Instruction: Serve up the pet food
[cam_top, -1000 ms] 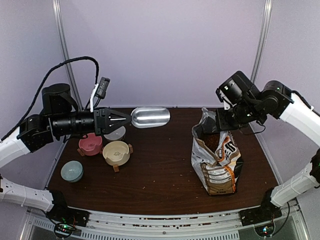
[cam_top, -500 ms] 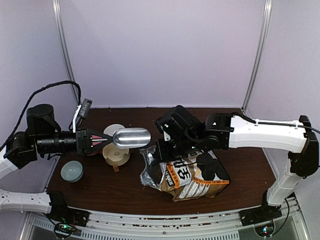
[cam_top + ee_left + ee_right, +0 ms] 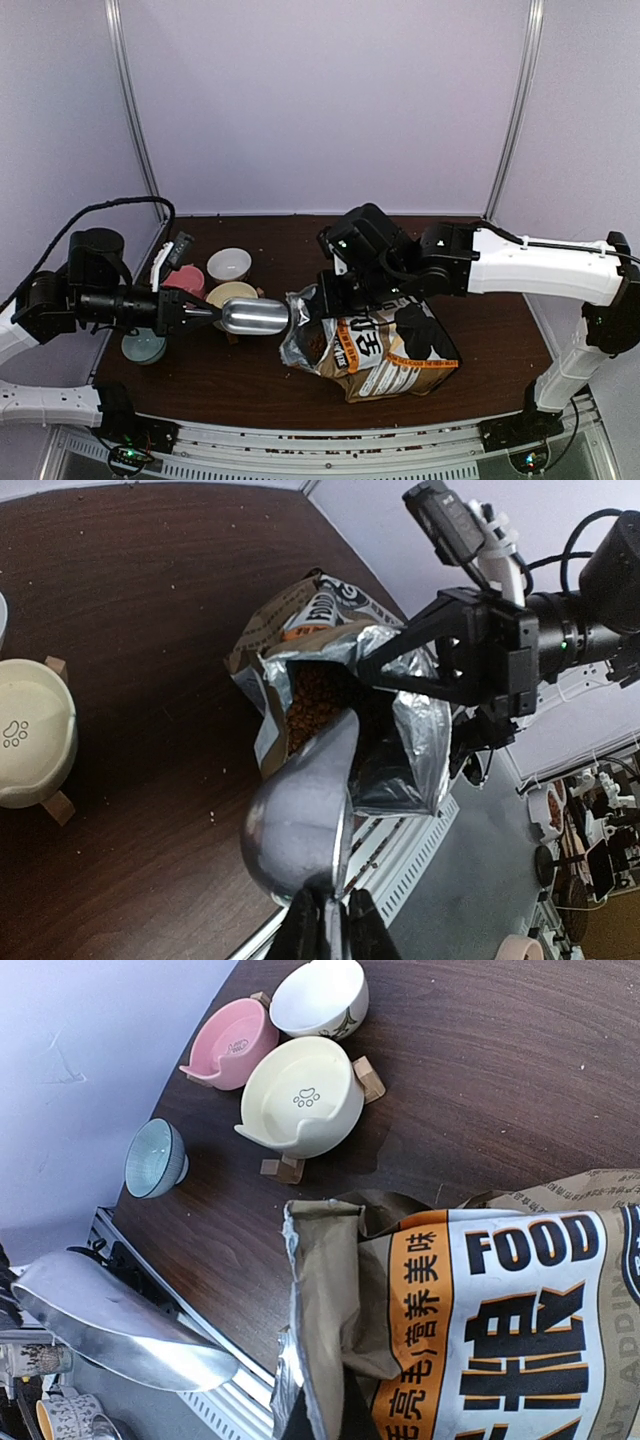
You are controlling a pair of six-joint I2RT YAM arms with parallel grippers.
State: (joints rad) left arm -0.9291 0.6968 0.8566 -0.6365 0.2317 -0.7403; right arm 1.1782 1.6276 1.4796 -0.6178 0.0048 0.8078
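The paper food bag (image 3: 385,350) lies on its side with its foil-lined mouth facing left. Reddish-brown pet food (image 3: 315,693) shows inside the mouth, and pet food (image 3: 312,346) is also just visible from above. My right gripper (image 3: 320,306) is shut on the upper rim of the bag's mouth and holds it open; in its own view the right gripper (image 3: 325,1422) pinches the folded bag edge (image 3: 330,1310). My left gripper (image 3: 327,918) is shut on the handle of the silver scoop (image 3: 300,815). The scoop (image 3: 252,317) points right, with its tip at the bag's mouth.
Four bowls stand left of the bag: cream bowl (image 3: 232,294) on a wooden stand, pink bowl (image 3: 184,280), white bowl (image 3: 229,264), teal bowl (image 3: 143,348). Stray kibble crumbs dot the dark wooden table (image 3: 300,240). A slotted metal rail (image 3: 330,435) runs along the near edge.
The bag went from upright to lying on its side, held by the right gripper. The left arm lowered the scoop and moved it left, up to the bag's mouth.
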